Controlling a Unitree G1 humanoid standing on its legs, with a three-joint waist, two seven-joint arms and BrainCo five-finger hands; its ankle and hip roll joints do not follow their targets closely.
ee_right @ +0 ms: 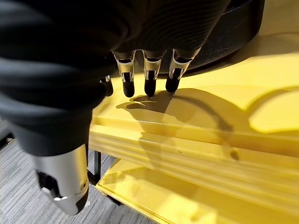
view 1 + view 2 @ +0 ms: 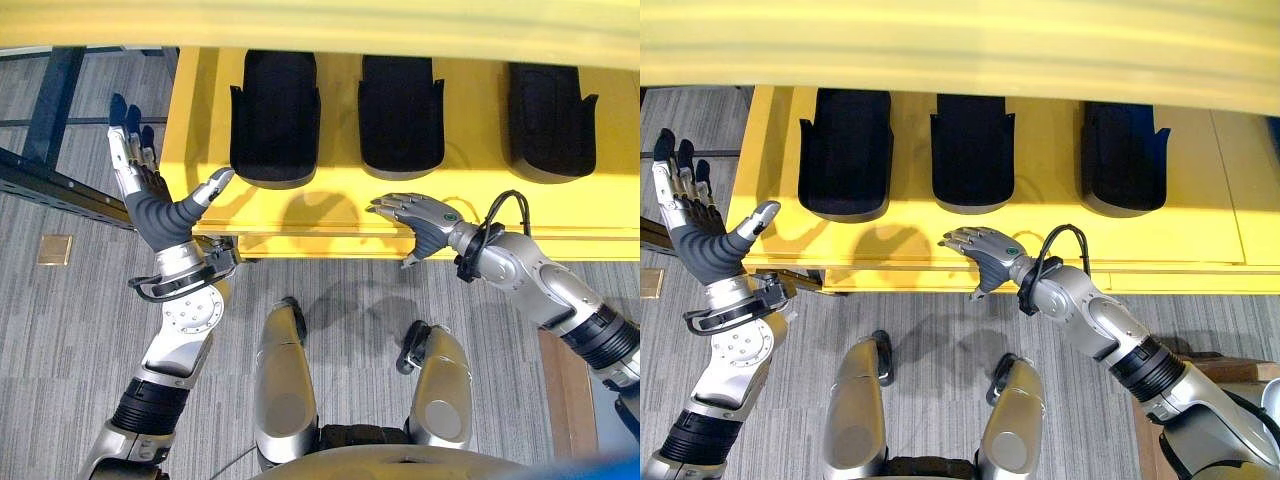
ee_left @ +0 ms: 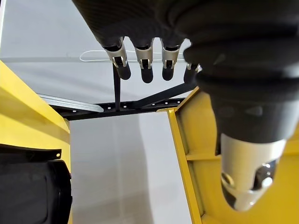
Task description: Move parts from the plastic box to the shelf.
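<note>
While three black parts [image 2: 274,118] line the yellow shelf [image 2: 330,210], grey carpet [image 2: 70,320] lies below

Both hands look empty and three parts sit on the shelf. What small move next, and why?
Probably draw the right hand back from the yellow shelf: it is open over the front edge and empty, like the raised left hand. Three black parts already lie there.

Three black moulded plastic parts, each a shallow tray with raised side walls and a rounded near end, lie side by side, apart, on the flat yellow shelf [image 2: 1200,215]. Left part [image 2: 845,152], middle part [image 2: 972,150], right part [image 2: 1123,157]; their far ends are hidden beneath the yellow shelf above.
</note>
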